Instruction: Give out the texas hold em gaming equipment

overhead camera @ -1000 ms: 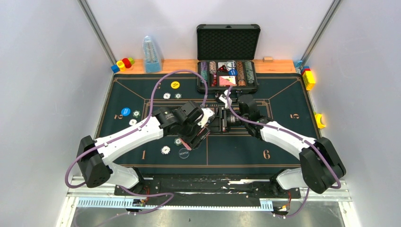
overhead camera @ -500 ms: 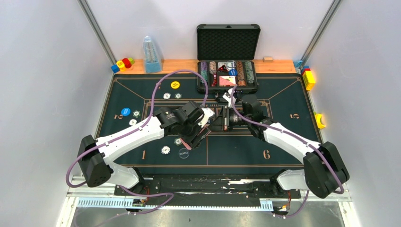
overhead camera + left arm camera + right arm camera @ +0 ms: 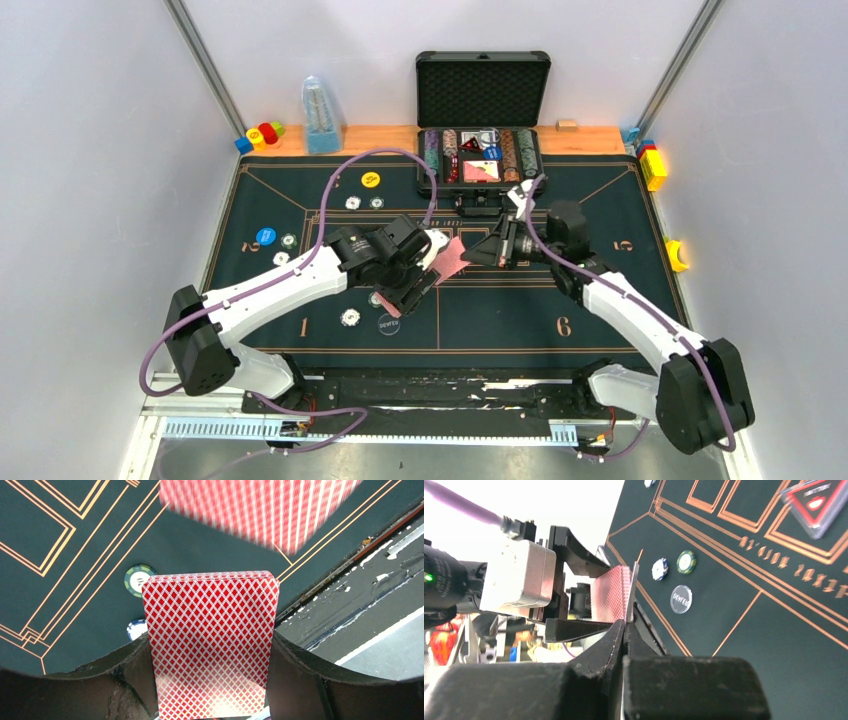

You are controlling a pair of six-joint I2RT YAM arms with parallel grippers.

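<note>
**Both grippers above the green poker mat (image 3: 600,300), one with the deck and one with a single card.**

The left gripper (image 3: 210,640) stands about half open. Its two fingers press against the long edges of the deck of red-backed playing cards (image 3: 210,605), which stands upright between them with its top end clear of the tips. The right gripper (image 3: 625,630) is fully closed, and its fingertips pinch one edge of a single card (image 3: 450,258). From the right wrist the card shows edge-on, rising straight out of the closed tips. From above, this card hangs tilted between the two grippers, just beside the deck; whether it touches the deck cannot be told. On the mat below lie a dark dealer button (image 3: 681,599), a green-and-white chip (image 3: 137,579) and a blue-and-white chip (image 3: 136,628). The open chip case (image 3: 482,110) sits at the far edge.
</note>
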